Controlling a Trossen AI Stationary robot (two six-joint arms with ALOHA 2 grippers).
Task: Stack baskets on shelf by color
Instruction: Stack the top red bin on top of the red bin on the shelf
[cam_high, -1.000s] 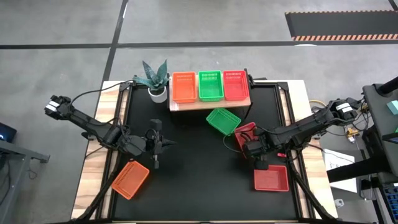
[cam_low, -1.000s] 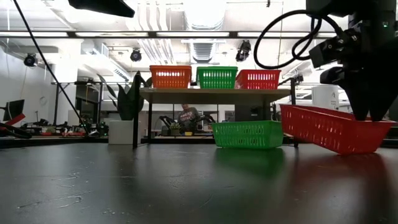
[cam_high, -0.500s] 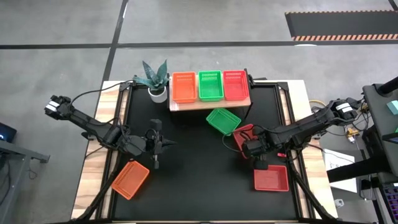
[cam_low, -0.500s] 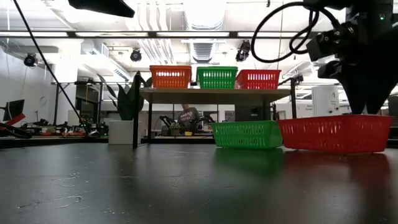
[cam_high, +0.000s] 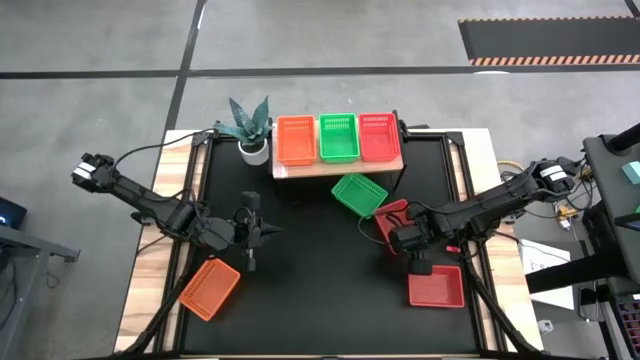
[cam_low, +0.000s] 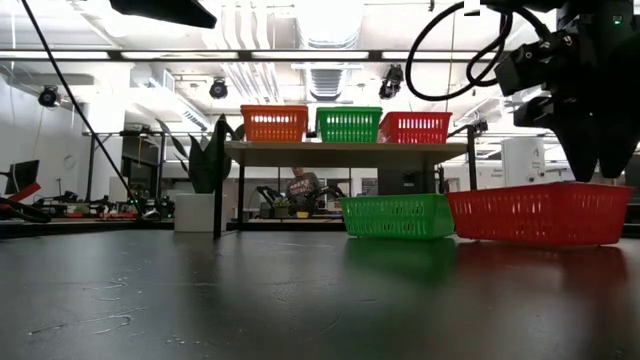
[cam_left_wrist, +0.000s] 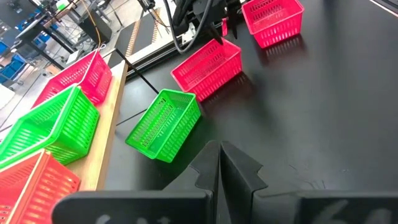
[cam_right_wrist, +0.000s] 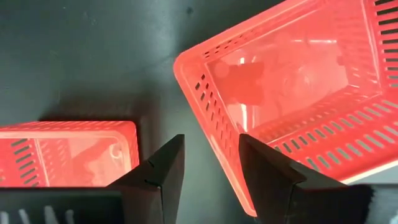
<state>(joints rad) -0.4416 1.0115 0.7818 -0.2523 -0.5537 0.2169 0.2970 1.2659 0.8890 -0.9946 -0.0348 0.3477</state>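
Note:
The shelf (cam_high: 340, 166) stands at the table's far edge and carries orange (cam_high: 296, 139), green (cam_high: 339, 138) and red baskets (cam_high: 377, 136) side by side. A green basket (cam_high: 358, 194) and a red basket (cam_high: 395, 215) sit flat on the table in front of it. Another red basket (cam_high: 436, 287) lies near the right front, and an orange one (cam_high: 210, 288) near the left front. My right gripper (cam_right_wrist: 211, 155) is open over the nearer red basket (cam_right_wrist: 298, 81), its fingers on either side of one end wall. My left gripper (cam_high: 270, 229) is shut and waits mid-table. My right gripper comes from above, pointing down, at the red basket's end wall (cam_right_wrist: 208, 118), with one finger (cam_right_wrist: 264, 168) over the inside and one (cam_right_wrist: 163, 168) outside. I cannot tell whether either finger touches the wall. The basket rests flat on the table (cam_low: 540, 213).
A potted plant (cam_high: 250, 125) stands left of the shelf. The green basket (cam_left_wrist: 165, 124) sits close to the red one, just in front of the shelf. Bare black tabletop (cam_high: 310, 270) spreads between the two arms. Cables run along the table's right edge.
The red basket under my right gripper was tilted with one end raised a second ago; it has come down and now lies flat on the table. The left arm has kept still.

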